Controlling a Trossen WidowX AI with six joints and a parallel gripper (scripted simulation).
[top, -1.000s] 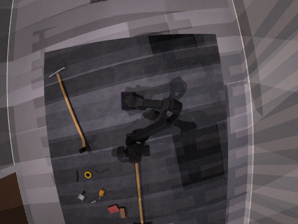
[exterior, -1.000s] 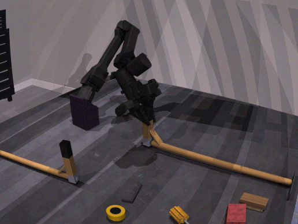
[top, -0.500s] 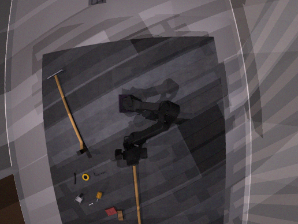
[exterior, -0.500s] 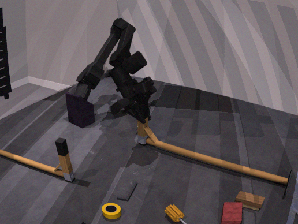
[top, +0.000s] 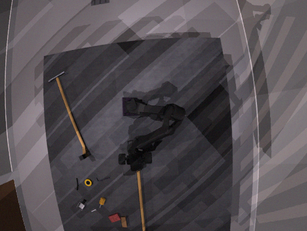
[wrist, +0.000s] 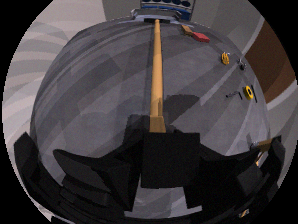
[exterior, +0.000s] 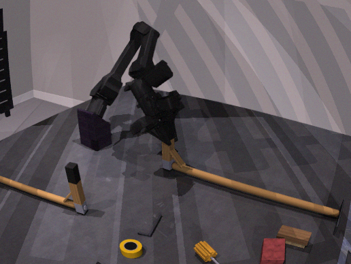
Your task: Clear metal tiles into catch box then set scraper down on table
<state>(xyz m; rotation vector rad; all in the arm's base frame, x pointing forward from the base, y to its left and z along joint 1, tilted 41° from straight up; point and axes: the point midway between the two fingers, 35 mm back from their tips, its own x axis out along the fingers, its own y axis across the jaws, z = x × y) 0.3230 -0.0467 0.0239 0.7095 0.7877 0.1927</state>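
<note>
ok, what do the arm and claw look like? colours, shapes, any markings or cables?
Arm: matte black, chunky angular links, rounded joint housings. Claw: also black, with broad, tapered fingers. No legible markings; cables can't be made out.

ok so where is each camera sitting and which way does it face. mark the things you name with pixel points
Top: high overhead, looking down at the dark table [top: 202,53]; whole arm and end effector [top: 138,166] [exterior: 170,141] [wrist: 160,132] show.
Exterior: off to one side, above table height, looking down across the table; arm, purple base and end effector show.
Wrist: on the arm near the end effector, looking out along the held scraper's wooden handle [top: 140,196] [exterior: 252,190] [wrist: 157,65]; dark finger parts show.
Top and exterior share the second long tool [top: 69,114] [exterior: 37,192].
</note>
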